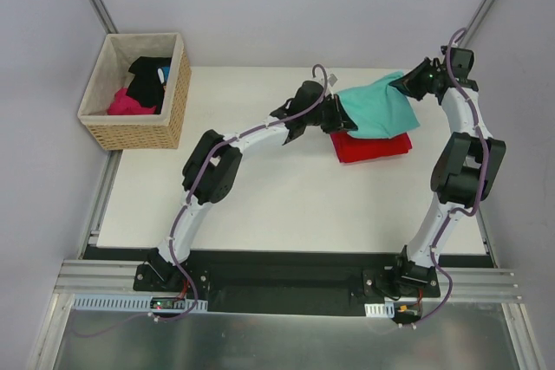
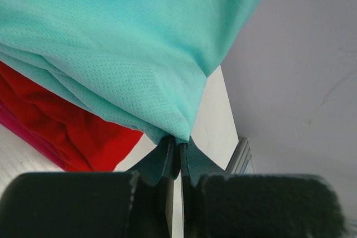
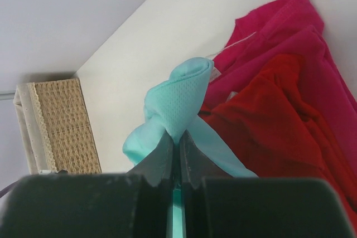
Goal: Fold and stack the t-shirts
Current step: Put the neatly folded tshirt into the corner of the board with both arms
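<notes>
Black fingers of the left gripper point(image 2: 178, 142) fill the bottom of its wrist view, pressed together with only a hairline between them, pinching a corner of the teal t-shirt point(image 2: 111, 43). The right gripper point(image 3: 178, 137) is likewise closed tight, with a bunched fold of the same teal cloth squeezed between its tips.

Seen from above, the teal t-shirt is stretched between the two grippers, the left one at its 9 o'clock edge and the right one at its 2 o'clock corner. It spreads over the far part of the red t-shirt point(image 1: 368, 146), which lies folded flat on the white table point(image 1: 260, 197), toward 2 o'clock on the tabletop. Whether the teal cloth rests on the red one cannot be told.

At 10 o'clock, on the table's corner, stands a wicker basket point(image 1: 139, 132) holding a black garment point(image 1: 149, 75) and a magenta-pink garment point(image 1: 128, 103).
</notes>
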Motion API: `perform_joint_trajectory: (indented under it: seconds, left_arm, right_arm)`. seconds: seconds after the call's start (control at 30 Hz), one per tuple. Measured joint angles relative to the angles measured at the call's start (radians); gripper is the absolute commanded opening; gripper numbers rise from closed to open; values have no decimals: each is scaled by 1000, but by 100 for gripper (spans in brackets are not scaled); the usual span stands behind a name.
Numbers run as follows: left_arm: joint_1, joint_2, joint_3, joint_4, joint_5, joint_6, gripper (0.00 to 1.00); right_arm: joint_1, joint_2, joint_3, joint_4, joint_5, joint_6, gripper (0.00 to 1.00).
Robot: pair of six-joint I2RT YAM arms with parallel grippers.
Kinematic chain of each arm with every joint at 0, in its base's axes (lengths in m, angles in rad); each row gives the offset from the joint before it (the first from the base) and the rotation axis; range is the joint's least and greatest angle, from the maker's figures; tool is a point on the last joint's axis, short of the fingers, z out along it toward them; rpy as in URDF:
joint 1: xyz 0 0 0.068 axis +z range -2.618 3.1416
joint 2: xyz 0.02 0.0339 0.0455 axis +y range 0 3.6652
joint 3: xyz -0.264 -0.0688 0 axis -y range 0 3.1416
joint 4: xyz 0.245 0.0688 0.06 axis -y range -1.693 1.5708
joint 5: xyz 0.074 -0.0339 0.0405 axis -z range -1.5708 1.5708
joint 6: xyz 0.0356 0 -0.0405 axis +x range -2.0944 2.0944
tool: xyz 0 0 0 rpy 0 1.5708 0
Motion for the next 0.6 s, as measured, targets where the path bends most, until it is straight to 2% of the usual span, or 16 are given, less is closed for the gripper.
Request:
perform_joint_trajectory:
  seconds: [0.6]
  left_arm:
    - [-4,15,-75,19,10,-3,0]
  right_arm:
    - [-50,30,-92,26,51,3,0]
